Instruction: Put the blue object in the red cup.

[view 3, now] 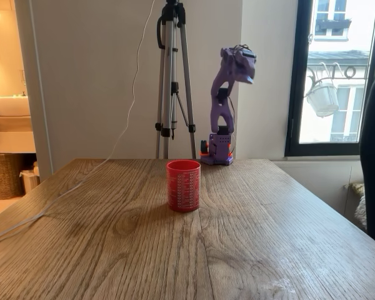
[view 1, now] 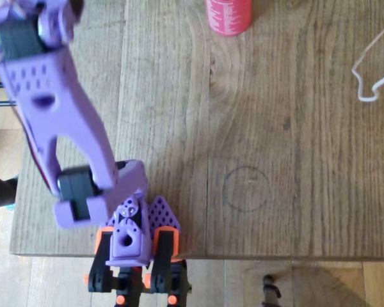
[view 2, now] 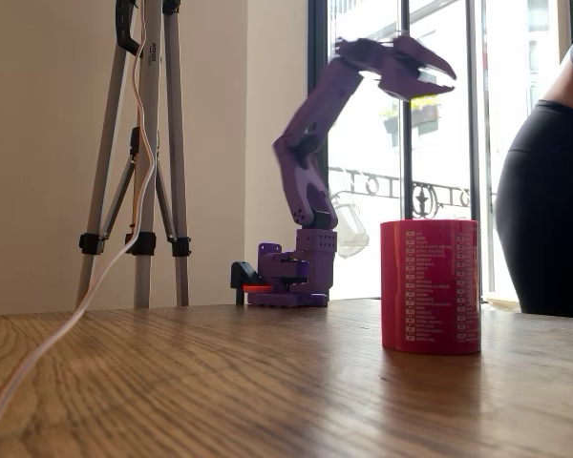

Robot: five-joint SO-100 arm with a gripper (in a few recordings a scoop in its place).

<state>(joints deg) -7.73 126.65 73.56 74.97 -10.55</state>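
Observation:
The red cup (view 1: 229,16) stands upright on the wooden table, at the top edge of the overhead view, and it shows in both fixed views (view 2: 430,286) (view 3: 184,185). The blue object is out of view. My purple arm is raised high above its base (view 1: 129,240). My gripper (view 2: 444,81) is up in the air, well above and behind the cup, pointing right in a fixed view, and it also shows at the arm's top (view 3: 240,65). It is blurred, so I cannot make out how its jaws stand, but nothing is in them.
A white cable (view 1: 371,70) trails across one side of the table. A tripod (view 2: 138,143) stands behind the table beside the arm's base. A person in dark clothes (view 2: 554,191) stands at the table's edge. A faint pencil circle (view 1: 246,187) marks the wood.

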